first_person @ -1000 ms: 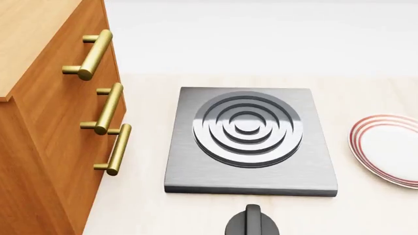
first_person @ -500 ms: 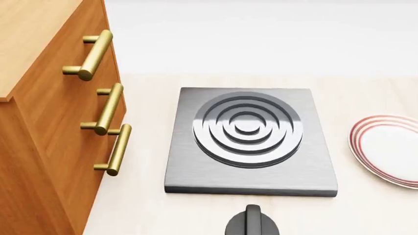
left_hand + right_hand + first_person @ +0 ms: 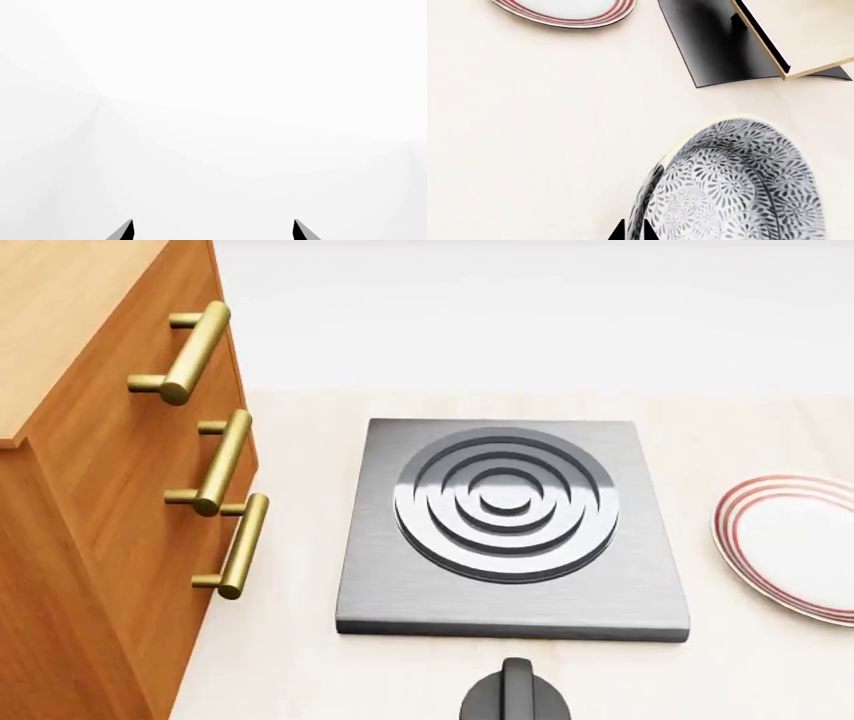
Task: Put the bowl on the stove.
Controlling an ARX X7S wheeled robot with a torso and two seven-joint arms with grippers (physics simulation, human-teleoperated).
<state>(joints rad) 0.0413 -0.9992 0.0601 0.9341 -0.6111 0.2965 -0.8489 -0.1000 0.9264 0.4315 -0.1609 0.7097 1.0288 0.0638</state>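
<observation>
The stove (image 3: 511, 530), a square dark grey slab with one ringed burner (image 3: 506, 502), lies in the middle of the pale counter in the head view. The bowl (image 3: 740, 185), white with a dense grey-blue floral pattern, shows only in the right wrist view. My right gripper (image 3: 634, 231) straddles the bowl's wall near the rim, one tip inside and one outside, shut on it. My left gripper (image 3: 213, 229) is open and empty, facing a blank white surface. Neither gripper nor the bowl shows in the head view.
A wooden cabinet (image 3: 94, 490) with brass handles (image 3: 220, 460) stands left of the stove. A round black knob (image 3: 518, 692) sits in front of the stove. A white plate with red rings (image 3: 794, 545) lies to the right; it also shows in the right wrist view (image 3: 564, 10), near a dark sheet (image 3: 714, 45).
</observation>
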